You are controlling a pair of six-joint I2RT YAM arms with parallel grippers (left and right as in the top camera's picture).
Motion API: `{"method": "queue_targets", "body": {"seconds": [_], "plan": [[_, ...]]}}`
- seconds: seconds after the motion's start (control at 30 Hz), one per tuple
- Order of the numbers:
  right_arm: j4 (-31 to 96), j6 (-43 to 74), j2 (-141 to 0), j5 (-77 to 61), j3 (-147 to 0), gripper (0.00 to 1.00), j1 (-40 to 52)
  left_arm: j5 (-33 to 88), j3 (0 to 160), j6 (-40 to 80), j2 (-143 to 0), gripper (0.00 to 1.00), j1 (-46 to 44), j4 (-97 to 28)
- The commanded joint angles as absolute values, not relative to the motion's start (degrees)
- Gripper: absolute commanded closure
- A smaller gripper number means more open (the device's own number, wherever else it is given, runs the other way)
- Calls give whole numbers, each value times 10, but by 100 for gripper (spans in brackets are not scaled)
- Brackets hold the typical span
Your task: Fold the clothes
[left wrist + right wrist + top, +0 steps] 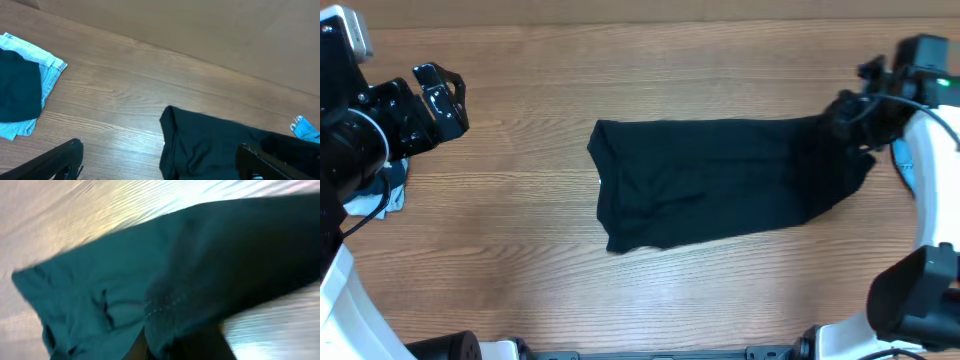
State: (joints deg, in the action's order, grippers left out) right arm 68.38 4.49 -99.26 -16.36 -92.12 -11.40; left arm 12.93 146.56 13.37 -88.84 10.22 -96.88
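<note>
Overhead: the left arm reaches in from the upper-left corner. The left gripper [442, 95] has its jaws spread wide and holds nothing, well apart from the cloth. The right arm bends in from the right edge. The right gripper [842, 118] is clamped tight on the right end of the plain black soft cloth garment [710, 185]. The garment lies mid-way across the wooden table [520, 270], long axis left to right, free end pointing left. A pale light-blue denim piece [370, 200] sits under the left arm.

Left wrist: both fingers [60, 160] frame the bottom edge, with the garment's free end ahead of them, untouched.

Right wrist: blurred. Dark cloth crosses the view and runs to the bottom edge; the fingers cannot be made out.
</note>
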Motion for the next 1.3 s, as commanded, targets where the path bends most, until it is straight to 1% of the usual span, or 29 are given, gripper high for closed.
{"method": "queue_targets", "body": {"seconds": [0.0, 0.2, 0.53, 0.73, 0.97, 1.1, 1.13, 1.17, 1.2, 1.23, 1.27], "plan": [[683, 56, -974, -165, -939, 96, -47, 136, 1467, 127, -889, 0, 101, -968], [665, 96, -974, -165, -939, 96, 84, 136, 1467, 127, -889, 0, 101, -968], [590, 143, -985, -165, -939, 96, 238, 136, 1467, 127, -889, 0, 100, -968], [551, 164, -1029, -165, -938, 96, 294, 136, 1467, 127, -889, 0, 101, -968], [538, 164, -1088, -166, -938, 96, 355, 136, 1467, 127, -889, 0, 100, -968], [509, 166, -1110, -165, -938, 96, 385, 136, 1467, 127, -889, 0, 101, -968], [502, 166, -1114, -165, -938, 89, 388, 136, 1467, 127, -889, 0, 101, -968], [495, 166, -1120, -166, -938, 73, 389, 136, 1467, 127, -889, 0, 101, -968], [491, 166, -1120, -167, -938, 61, 389, 136, 1467, 127, -889, 0, 101, -968], [484, 165, -1120, -167, -938, 52, 389, 136, 1467, 127, -889, 0, 101, -968], [474, 165, -1118, -167, -938, 47, 389, 136, 1467, 127, -889, 0, 100, -968]]}}
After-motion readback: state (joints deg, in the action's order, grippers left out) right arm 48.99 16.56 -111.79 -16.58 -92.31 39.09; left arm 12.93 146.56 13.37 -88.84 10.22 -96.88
